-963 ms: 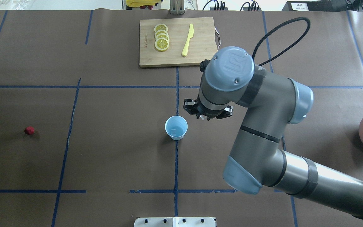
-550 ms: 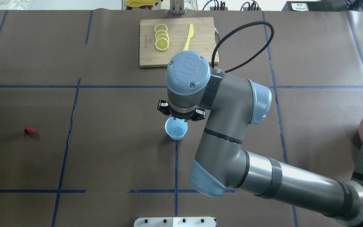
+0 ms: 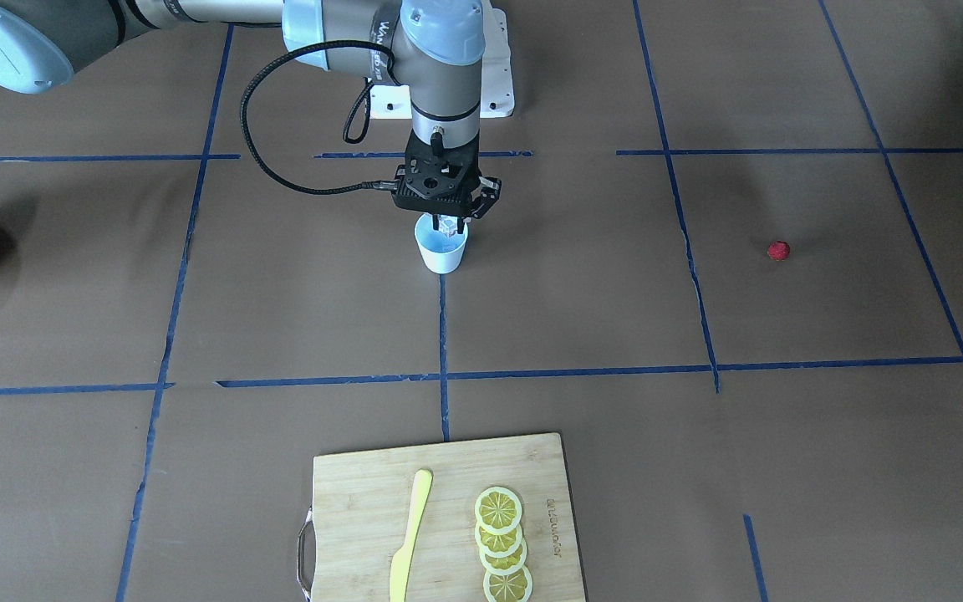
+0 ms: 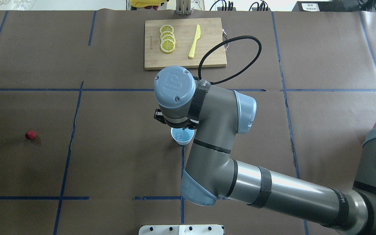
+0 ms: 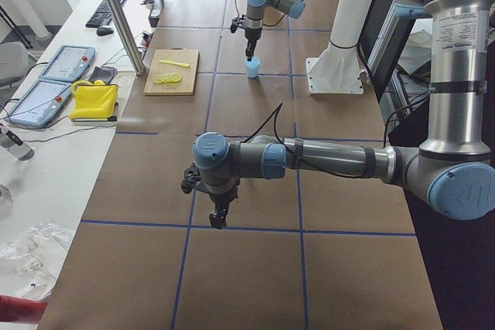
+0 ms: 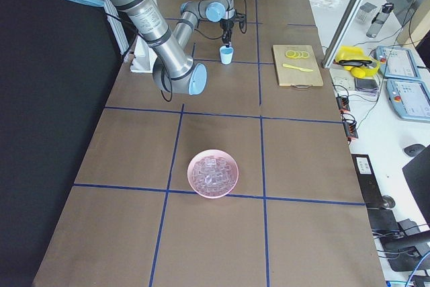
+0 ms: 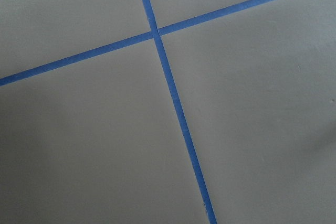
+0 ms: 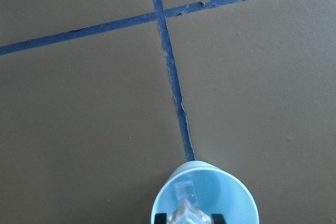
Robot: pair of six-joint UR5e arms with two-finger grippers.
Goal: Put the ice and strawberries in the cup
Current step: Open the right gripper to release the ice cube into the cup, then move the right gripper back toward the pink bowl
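Shifted toward the robot's left since a second ago, the right gripper (image 3: 448,221) now hangs over the cup (image 3: 441,255), clamped on an ice cube (image 8: 187,215). The cup's mouth lies straight below the fingertips, with a second cube (image 8: 184,188) already inside.

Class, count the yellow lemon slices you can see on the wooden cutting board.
4 yellow lemon slices, in one overlapping row on the wooden cutting board; overlap could hide another.
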